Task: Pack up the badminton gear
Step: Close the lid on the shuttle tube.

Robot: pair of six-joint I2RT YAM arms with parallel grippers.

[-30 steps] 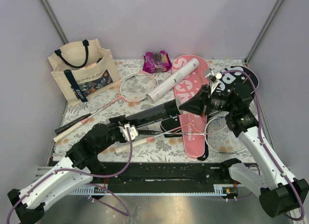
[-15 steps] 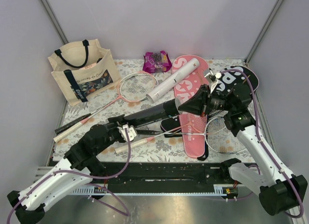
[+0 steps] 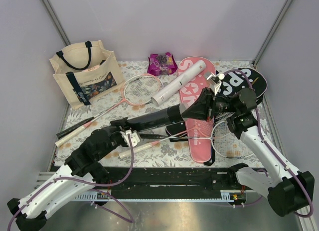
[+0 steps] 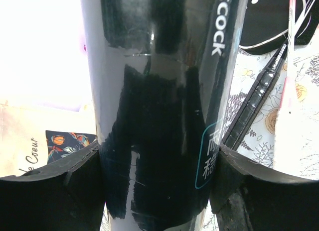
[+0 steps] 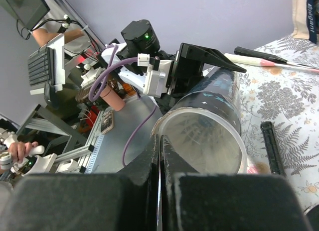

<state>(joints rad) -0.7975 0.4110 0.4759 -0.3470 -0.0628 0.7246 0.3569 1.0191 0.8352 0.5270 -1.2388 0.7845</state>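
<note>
My left gripper (image 3: 124, 127) is open around the black shuttlecock tube (image 3: 159, 117) and holds it near its lower end, slanting up to the right; in the left wrist view the tube (image 4: 159, 116) fills the space between both fingers (image 4: 55, 191). My right gripper (image 3: 186, 111) is shut, its tips (image 5: 160, 141) at the left rim of the tube's open mouth (image 5: 204, 141). I cannot tell what lies inside the tube. A white tube (image 3: 178, 83), a pink racket (image 3: 142, 89), a pink cover (image 3: 198, 131) and a black cover (image 3: 246, 80) lie on the table.
A cream tote (image 3: 84, 74) stands at the back left. A purple-pink snack packet (image 3: 162, 63) lies at the back. Racket handles (image 3: 75, 129) lie at the left, and another strung head (image 3: 232, 141) lies under my right arm. Grey walls close in both sides.
My right gripper has moved slightly left and up, closer against the tube's open end. The left gripper still holds the tube, which has shifted only a little.
</note>
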